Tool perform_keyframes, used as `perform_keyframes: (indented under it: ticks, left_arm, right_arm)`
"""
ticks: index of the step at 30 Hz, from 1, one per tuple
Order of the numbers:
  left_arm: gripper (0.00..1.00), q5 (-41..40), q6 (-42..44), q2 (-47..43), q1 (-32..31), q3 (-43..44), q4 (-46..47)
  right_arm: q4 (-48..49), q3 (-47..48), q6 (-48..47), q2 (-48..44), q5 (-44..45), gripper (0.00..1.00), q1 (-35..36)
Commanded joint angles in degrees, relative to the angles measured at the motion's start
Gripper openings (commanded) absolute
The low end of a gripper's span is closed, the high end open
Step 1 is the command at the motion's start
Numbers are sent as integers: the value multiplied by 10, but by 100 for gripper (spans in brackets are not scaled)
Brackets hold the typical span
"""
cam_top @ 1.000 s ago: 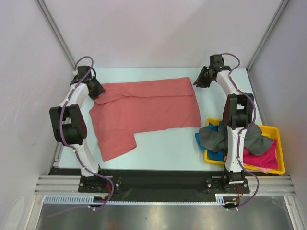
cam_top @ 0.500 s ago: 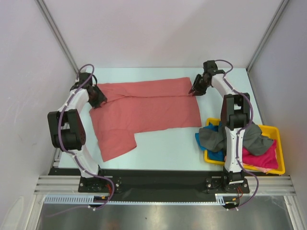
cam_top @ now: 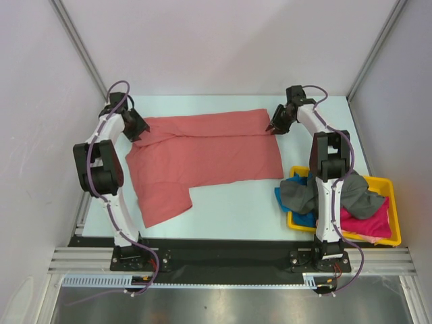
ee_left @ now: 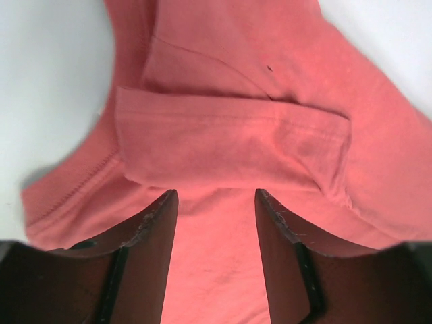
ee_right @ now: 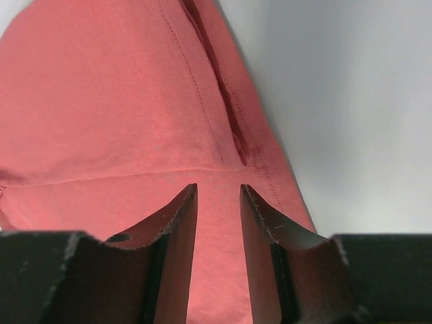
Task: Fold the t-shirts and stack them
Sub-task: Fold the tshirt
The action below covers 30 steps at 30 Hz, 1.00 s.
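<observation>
Lying spread flat on the pale table [cam_top: 236, 209], the salmon-red t-shirt [cam_top: 202, 152] sits left of the yellow tray [cam_top: 395, 202] and farther back, not touching it. One part of it reaches toward the near edge, on the side away from the tray. Left gripper [cam_top: 140, 129] is at the shirt corner farthest from the tray; in its wrist view the jaws stand apart over the cloth, nothing pinched, a doubled fold of cloth [ee_left: 229, 142] just ahead of the tips. Right gripper [cam_top: 275, 125] is at the shirt's far corner on the tray's side; jaws parted by a narrow gap, the hem showing beneath. In the tray: dark grey tee [cam_top: 304, 192] draped over its left rim, bright blue tee [cam_top: 279, 198] under it, magenta-pink tee [cam_top: 368, 219] toward its near right.
</observation>
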Motion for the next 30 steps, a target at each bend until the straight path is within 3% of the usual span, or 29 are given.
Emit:
perform_keyframes:
  ticks: [1, 10, 19, 25, 30]
  left_arm:
    - [56, 2, 2, -5, 28, 35, 1]
    - [55, 30, 23, 23, 63, 54, -10]
    - [54, -10, 48, 2, 63, 13, -7]
    - [42, 0, 65, 41, 63, 47, -33]
    - [39, 23, 63, 32, 61, 12, -12]
  right_arm:
    - [8, 0, 11, 4, 3, 37, -4]
    - [16, 10, 20, 21, -6, 33, -10]
    - [10, 5, 22, 16, -2, 34, 1]
    - [16, -1, 22, 11, -8, 33, 1]
    - [19, -1, 23, 8, -10, 33, 1]
